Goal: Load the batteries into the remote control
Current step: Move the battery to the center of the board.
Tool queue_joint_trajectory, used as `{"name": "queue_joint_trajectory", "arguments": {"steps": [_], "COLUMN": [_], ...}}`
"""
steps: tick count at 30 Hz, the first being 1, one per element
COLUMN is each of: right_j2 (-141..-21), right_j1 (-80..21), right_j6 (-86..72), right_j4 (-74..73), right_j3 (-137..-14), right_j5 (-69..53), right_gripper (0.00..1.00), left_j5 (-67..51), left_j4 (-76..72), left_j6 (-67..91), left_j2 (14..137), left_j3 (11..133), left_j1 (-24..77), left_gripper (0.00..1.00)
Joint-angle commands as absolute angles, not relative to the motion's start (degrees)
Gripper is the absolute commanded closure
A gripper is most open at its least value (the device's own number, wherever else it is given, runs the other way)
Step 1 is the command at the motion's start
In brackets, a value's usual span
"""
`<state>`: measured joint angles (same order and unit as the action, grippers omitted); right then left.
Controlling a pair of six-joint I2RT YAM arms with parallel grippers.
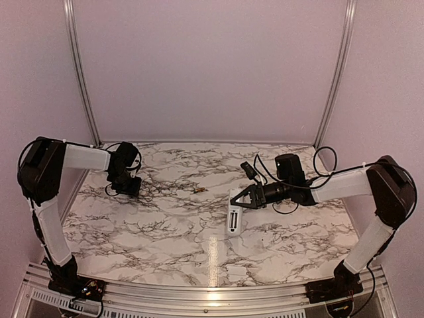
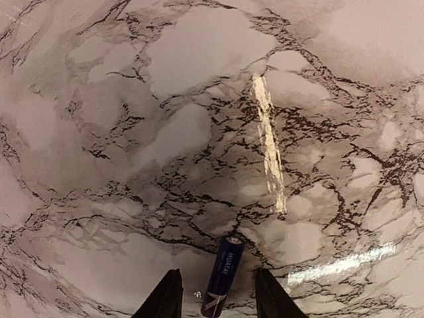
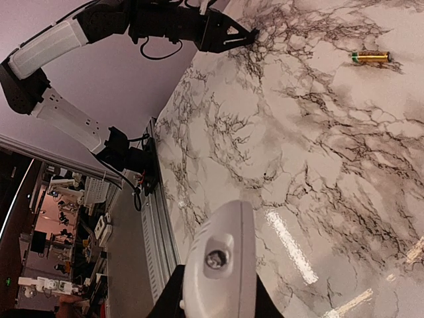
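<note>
Item one, nearest us: an aluminium rail [image 1: 199, 296] along the near edge of the marble-patterned table [image 1: 152, 232], with both arm bases bolted at its ends. Item two: the remote control [image 1: 233, 222], white, logged just at three o'clock of the table's middle. Its long axis runs roughly six to twelve o'clock, and its far end sits between the fingers of the right gripper [image 1: 237, 197]. We record that claw as closed upon the remote. In the right wrist view the dark fingers [image 3: 167, 297] press against both sides of the rounded white end, which shows a small round recess on the face towards the camera. Whether the remote's near end rests on the table we cannot tell. Item three: a gold battery [image 1: 197, 190], lying loose on the marble at nine o'clock of the right gripper, well apart from it and touched by neither claw. Item four, further along at nine o'clock, near the table's left edge: the left gripper [image 1: 126, 185], pointing down at the surface. We note its fingers [image 2: 164, 299] standing wide apart and gripping nothing. Between them, touching neither, lies a dark blue battery [image 2: 223, 275] with white lettering, its length pointing away at about one o'clock in the wrist view. Item five, farthest: plain pale walls [image 1: 212, 66] with two metal uprights [image 1: 81, 73] at the back corners.
</note>
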<state>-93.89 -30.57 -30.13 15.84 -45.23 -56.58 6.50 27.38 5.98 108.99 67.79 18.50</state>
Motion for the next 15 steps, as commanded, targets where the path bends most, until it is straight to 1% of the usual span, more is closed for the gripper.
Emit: {"name": "queue_joint_trajectory", "arguments": {"steps": [1,10,11,15], "right_j2": [-95.01,-94.36,-94.10,-93.07], "right_j1": [-30.15,-30.00,-29.88,-28.59], "right_j6": [-29.98,-29.88,-29.88,-31.02], "right_j4": [16.69,16.60,16.92,18.72], "right_j3": [-47.66,-47.35,-47.25,-46.01], "right_j5": [-57.66,-57.45,-57.40,-57.18], "right_gripper": [1.00,1.00,1.00,1.00], "left_j5": [6.38,3.96,3.66,1.38], "left_j4": [28.45,28.85,28.68,27.56], "left_j6": [5.22,4.76,5.08,6.09], "left_j2": [111.58,112.23,112.02,111.02], "left_j3": [69.58,69.34,69.20,68.40], "left_j1": [18.19,20.18,20.99,26.07], "left_gripper": [0.66,0.92,0.94,0.96]}}
